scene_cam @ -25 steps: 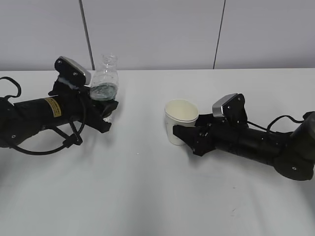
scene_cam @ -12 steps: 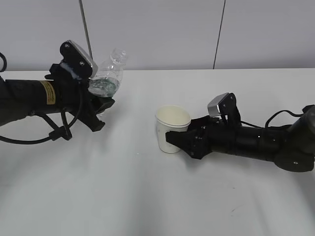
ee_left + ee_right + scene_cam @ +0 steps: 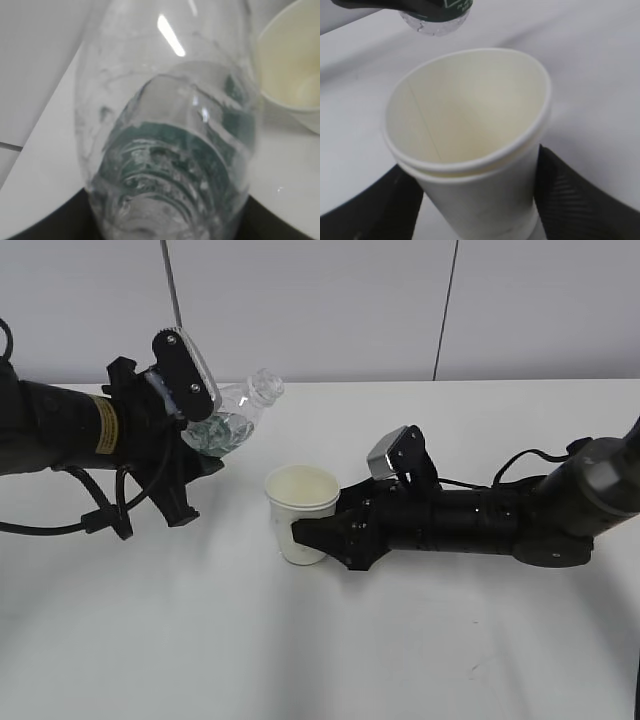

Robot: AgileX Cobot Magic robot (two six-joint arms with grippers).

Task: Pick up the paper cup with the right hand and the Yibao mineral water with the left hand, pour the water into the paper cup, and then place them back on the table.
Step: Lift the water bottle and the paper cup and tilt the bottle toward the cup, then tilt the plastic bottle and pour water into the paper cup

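We have the Yibao mineral water (image 3: pixel 232 418) clamped in our left hand (image 3: pixel 190 455) and tipped neck-first toward the paper cup (image 3: pixel 300 512), which our right hand (image 3: pixel 322 536) grips by its sides on the table (image 3: pixel 400 640). The mouth sits short of the rim, so we should centre it before tilting further, slowly, keeping the cup upright.
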